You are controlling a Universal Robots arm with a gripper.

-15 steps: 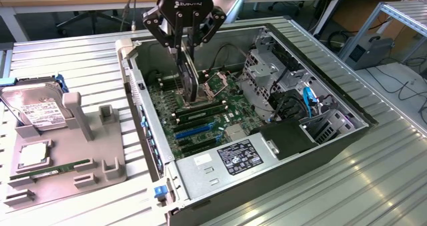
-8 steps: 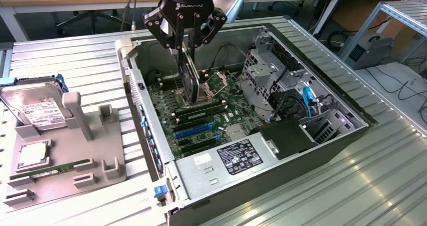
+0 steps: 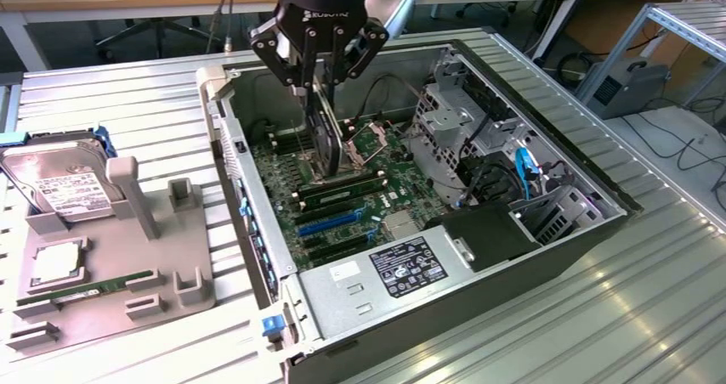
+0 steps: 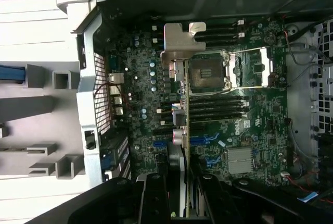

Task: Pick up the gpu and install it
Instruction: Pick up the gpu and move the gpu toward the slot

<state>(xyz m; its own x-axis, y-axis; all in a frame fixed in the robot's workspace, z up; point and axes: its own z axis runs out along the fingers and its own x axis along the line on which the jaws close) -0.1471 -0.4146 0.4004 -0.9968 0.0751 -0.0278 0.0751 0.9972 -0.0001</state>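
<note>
The jaws are seen pinching the gpu (image 3: 328, 138), which is held upright by the gripper (image 3: 321, 82). At the exterior view's left, a hard drive (image 3: 63, 189) and a RAM stick (image 3: 85, 289) are kept on a grey tray (image 3: 114, 248). Further right, the open case (image 3: 244, 189) is shown, with the gpu suspended inside it over the motherboard (image 3: 340, 223); contact with the board cannot be told. In the wrist view the card is seen edge-on, its silver bracket (image 4: 179, 41) farthest from the gripper.
</note>
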